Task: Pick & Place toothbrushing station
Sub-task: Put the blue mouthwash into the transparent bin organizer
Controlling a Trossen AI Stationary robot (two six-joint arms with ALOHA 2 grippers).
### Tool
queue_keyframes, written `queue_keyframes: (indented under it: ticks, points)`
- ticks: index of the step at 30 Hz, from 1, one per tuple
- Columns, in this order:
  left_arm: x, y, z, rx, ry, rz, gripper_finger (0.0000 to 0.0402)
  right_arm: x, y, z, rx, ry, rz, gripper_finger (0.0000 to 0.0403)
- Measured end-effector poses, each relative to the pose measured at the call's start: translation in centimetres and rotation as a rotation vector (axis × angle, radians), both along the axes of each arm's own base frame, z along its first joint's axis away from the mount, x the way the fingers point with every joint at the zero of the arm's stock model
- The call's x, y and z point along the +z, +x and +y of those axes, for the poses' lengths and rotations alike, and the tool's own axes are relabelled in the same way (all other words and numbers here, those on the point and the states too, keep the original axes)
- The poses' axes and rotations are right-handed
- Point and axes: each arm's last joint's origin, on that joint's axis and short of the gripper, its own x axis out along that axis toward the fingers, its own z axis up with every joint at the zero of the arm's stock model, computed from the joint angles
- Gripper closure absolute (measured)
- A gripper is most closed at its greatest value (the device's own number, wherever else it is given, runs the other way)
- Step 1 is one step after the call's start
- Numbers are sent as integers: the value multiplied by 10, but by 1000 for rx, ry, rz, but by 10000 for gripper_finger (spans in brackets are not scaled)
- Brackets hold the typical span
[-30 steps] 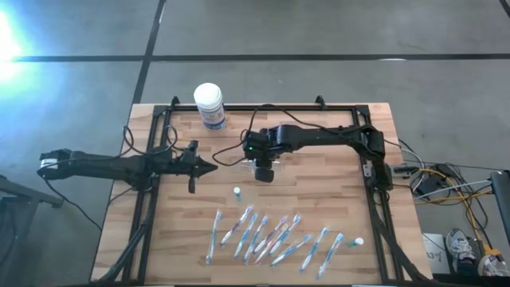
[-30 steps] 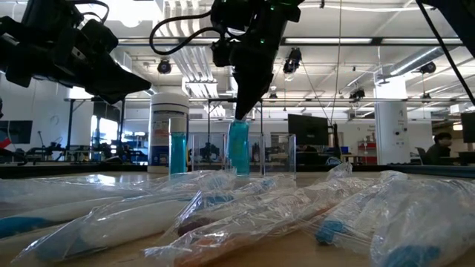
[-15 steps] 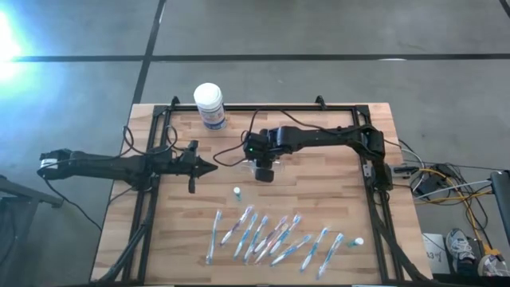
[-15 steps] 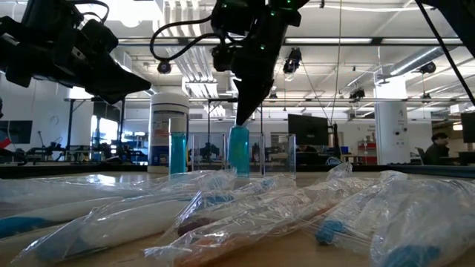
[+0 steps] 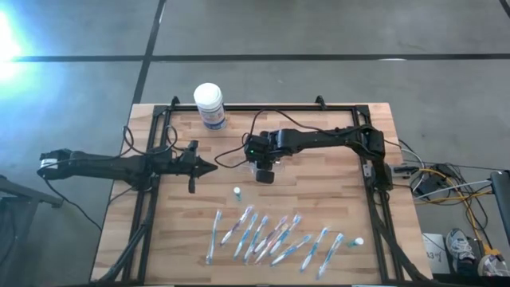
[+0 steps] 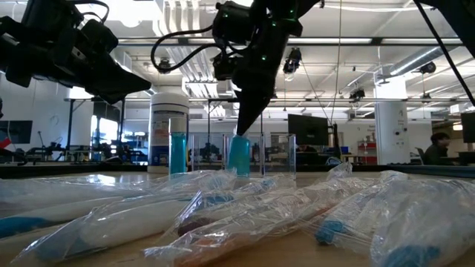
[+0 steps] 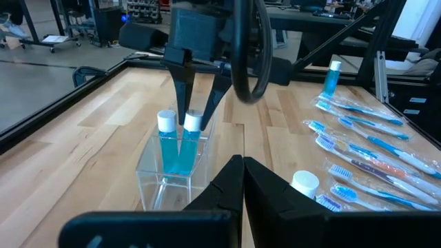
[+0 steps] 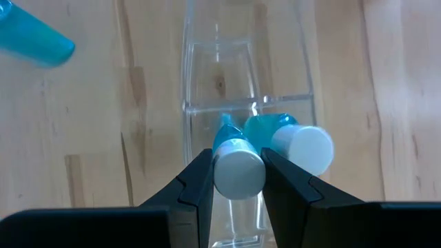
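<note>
Left wrist view is giving the clearest look: the clear holder (image 7: 180, 153) is sitting on the wooden table (image 7: 103, 131), roughly at its middle, with one blue tube (image 7: 167, 141) already standing in its middle compartment. The right gripper (image 7: 198, 102) is poised directly above the holder, its fingers pinching the white cap of a second blue tube (image 7: 189, 141) that is hanging down into the same compartment. My read: it is being seated, so a straight vertical drop matters, keeping the tube upright and clear of its neighbour before the fingers part. Tilting could nudge the light holder sideways.

Beside the holder, the left gripper (image 5: 209, 167) is hovering with fingers pressed together, empty, well apart. A third blue tube (image 5: 237, 192) is standing alone just in front of the holder. Farther forward, bagged toothbrushes (image 5: 271, 237) are lying in a row near the table's front edge. Behind the holder, a white tub (image 5: 209, 105) is standing at the back edge. Room for lifting straight up looks free.
</note>
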Motion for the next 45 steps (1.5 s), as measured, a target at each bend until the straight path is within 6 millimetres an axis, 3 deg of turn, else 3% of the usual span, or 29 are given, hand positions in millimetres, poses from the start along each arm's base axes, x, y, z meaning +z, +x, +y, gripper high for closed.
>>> queue_keyframes:
  ticks: [10, 19, 27, 37, 42, 45]
  points:
    - [0, 0, 0, 0, 0, 0, 390, -3, -1, -3, 6, 0, -7, 305]
    - [0, 0, 0, 0, 0, 0, 390, -5, 1, -3, 22, -7, -14, 246]
    - [0, 0, 0, 0, 0, 2, 390, 3, 3, -3, 21, -8, -34, 228]
    - [-1, 0, 0, 0, -1, 12, 390, 53, -13, 3, 29, -4, -5, 229]
    - [-2, 0, 0, 0, -2, 17, 390, 90, -31, 11, 93, 0, -96, 233]
    - [-2, 0, 0, 0, -2, 19, 390, 118, -47, 22, 164, -15, -183, 257]
